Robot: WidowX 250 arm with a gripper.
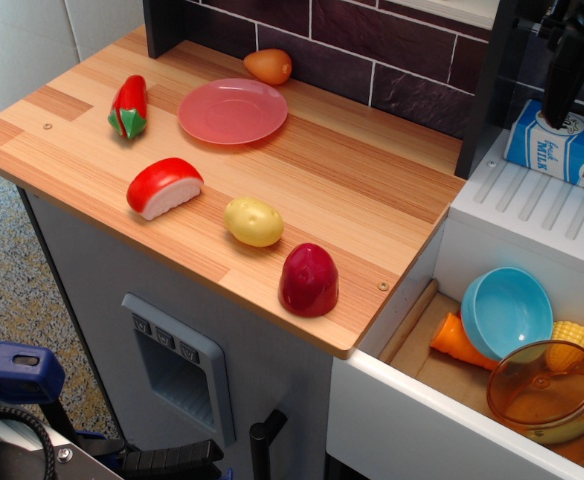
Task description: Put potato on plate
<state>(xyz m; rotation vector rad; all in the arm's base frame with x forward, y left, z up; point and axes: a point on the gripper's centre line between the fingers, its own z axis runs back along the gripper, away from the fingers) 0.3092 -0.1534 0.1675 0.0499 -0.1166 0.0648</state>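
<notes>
The potato (253, 221) is lying on its side on the wooden surface (332, 190), near the front edge, between a red-and-white toy slice (164, 187) and a dark red dome-shaped toy (309, 280). The pink plate (233, 110) is sitting well apart towards the back wall, empty, with an orange toy fruit (268, 66) just behind it and a toy chili pepper (129, 106) to its side.

The gripper (570, 60) is probably the dark shape hanging at the upper corner; I cannot tell how its jaws are standing.

A good grasp is likely coming straight down across the potato's narrow width, since the dome is leaving little room beside it. The diagonal path to the plate is looking open.
</notes>
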